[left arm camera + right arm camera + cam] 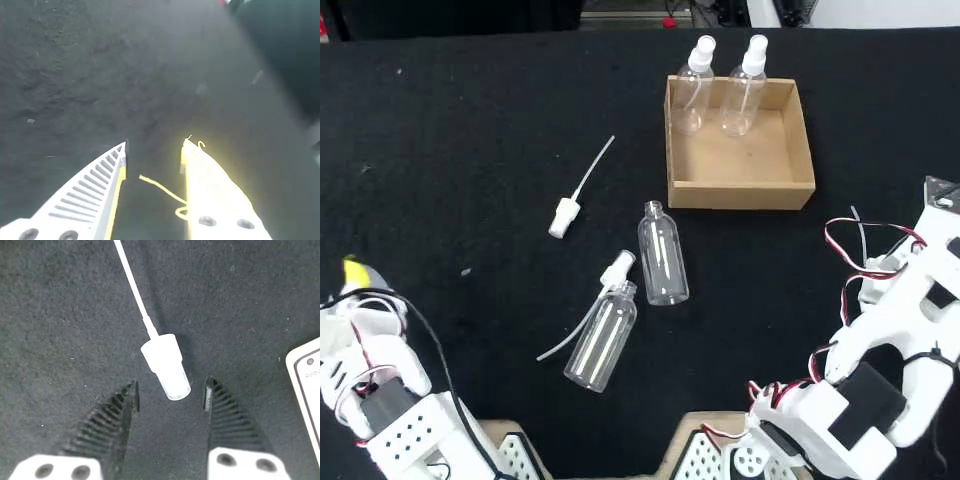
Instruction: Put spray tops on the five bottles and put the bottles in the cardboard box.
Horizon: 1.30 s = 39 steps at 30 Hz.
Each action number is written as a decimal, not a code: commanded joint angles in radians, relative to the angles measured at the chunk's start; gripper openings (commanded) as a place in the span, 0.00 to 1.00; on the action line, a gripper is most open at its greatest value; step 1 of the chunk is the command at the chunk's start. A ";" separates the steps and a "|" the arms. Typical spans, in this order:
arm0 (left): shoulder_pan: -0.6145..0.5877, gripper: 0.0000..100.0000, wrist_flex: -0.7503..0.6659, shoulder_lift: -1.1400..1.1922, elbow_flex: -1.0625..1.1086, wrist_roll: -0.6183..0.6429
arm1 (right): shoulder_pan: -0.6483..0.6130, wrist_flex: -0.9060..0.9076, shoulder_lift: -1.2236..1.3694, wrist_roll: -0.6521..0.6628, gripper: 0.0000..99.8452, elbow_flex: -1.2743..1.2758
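bench (470, 150) black | cardboard box (740, 190) brown | bottles (663, 258) clear | spray tops (564, 216) white | left fingers (95, 190) white and yellow, ribbed | right fingers (105, 425) black, ribbed

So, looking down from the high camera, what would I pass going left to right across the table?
An arm → loose spray top → lying bottle with a spray top by its neck → uncapped bottle → cardboard box → the other arm.
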 commanded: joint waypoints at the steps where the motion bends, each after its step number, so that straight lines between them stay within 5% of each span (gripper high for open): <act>1: -0.004 0.18 -0.089 -0.011 0.025 0.146 | 0.005 -0.020 -0.038 0.008 0.20 -0.004; 6: -0.005 0.18 -0.215 -0.011 0.111 0.230 | 0.003 -0.020 -0.038 0.005 0.20 -0.008; 13: -0.116 0.18 -0.229 -0.011 0.104 0.815 | 0.003 -0.020 -0.038 0.009 0.20 -0.005; 21: -0.170 0.18 -0.305 -0.011 0.105 0.855 | 0.003 -0.020 -0.038 0.005 0.20 -0.007; 30: -0.219 0.18 -0.290 -0.011 -0.035 1.137 | 0.003 -0.020 -0.038 0.003 0.20 -0.004; 39: -0.168 0.18 -0.256 -0.011 -0.002 1.066 | 0.003 -0.020 -0.038 0.003 0.20 -0.004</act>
